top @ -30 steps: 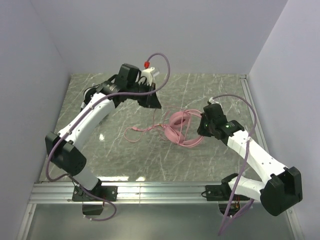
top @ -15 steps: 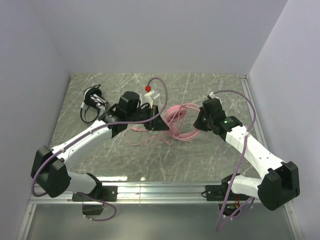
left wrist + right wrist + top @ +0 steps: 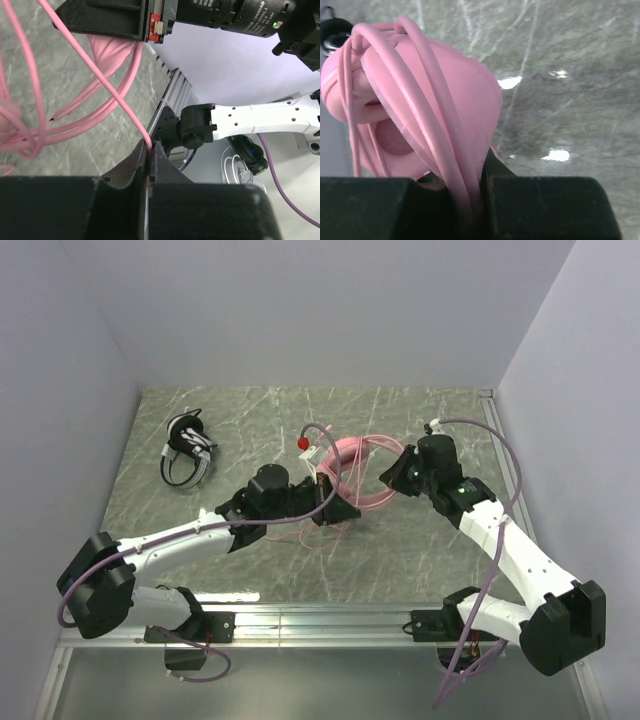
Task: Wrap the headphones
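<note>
The pink headphones [image 3: 347, 454] hang above the table's middle, several turns of their pink cable [image 3: 372, 443] lying over them. My right gripper [image 3: 393, 478] is shut on the headband [image 3: 445, 90], with cable strands running down into the jaws [image 3: 465, 175]. My left gripper [image 3: 338, 508] sits just in front of the headset, shut on the pink cable [image 3: 100, 80], which runs taut from its fingertips [image 3: 149, 146] up toward the headset. The black-and-white headphones [image 3: 187, 448] lie with their cable bundled at the back left, far from both grippers.
White walls close off the marble tabletop [image 3: 260, 420] at the back and both sides. An aluminium rail [image 3: 320, 620] runs along the near edge by the arm bases. Loose pink cable [image 3: 322, 535] lies under the left wrist.
My left arm swung from the back of the table toward the near middle, drawing the pink cable round. The right gripper carried the headset back and slightly left. The black-and-white headset came fully into view.
</note>
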`<state>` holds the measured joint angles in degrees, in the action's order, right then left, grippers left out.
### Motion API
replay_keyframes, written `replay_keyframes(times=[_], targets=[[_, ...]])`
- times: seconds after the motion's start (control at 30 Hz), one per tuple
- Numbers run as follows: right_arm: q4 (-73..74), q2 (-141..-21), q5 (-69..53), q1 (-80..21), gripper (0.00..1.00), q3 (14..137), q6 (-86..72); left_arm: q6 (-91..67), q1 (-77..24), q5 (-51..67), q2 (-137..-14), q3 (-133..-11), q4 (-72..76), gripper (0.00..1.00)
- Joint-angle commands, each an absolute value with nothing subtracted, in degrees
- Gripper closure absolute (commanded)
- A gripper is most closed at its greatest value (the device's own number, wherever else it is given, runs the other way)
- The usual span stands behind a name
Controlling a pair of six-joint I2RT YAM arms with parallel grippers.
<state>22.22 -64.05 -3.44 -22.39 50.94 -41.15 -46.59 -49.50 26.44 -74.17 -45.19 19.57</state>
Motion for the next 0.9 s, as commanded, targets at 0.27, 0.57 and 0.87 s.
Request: replay_keyframes(times=[0.27,0.57,0.87], targets=[[12.12,-57.31,-2.81,-19.25,1.0,57.74,-48.43,-51.15,-57.47,38.32,-80.5,-37.97,49.03,0.91],[18.19,-54.58,-0.44,-19.25,1.0,62.14,-47.11,-48.16,-60.99,36.65,-84.81,-37.71,53.34,0.81],[18.54,-53.26,-0.88,-19.16,1.0,63.1,-47.81,-48.95,-62.58,36.39,-87.71,-36.3,60.37,0.79]])
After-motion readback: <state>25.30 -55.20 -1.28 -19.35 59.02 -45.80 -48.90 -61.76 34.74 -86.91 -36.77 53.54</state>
